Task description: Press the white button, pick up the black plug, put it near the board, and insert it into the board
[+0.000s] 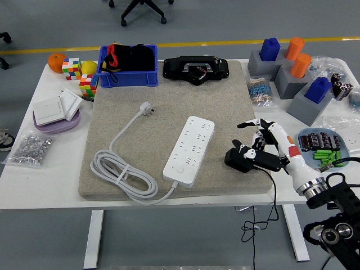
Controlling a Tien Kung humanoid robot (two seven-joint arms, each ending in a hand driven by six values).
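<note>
Head view: your right hand (260, 147) has its fingers wrapped around the black plug (238, 158), holding it over the grey mat (163, 98), just right of the white power strip (190, 150). The strip's white button (178, 169) sits at its near end, and its cord (121, 174) is coiled to the left.

A white power strip (190, 150) lies slantwise on the grey mat, its round white button (178, 167) at the near end. The black plug (241, 159) sits just right of it, seemingly gripped.
</note>
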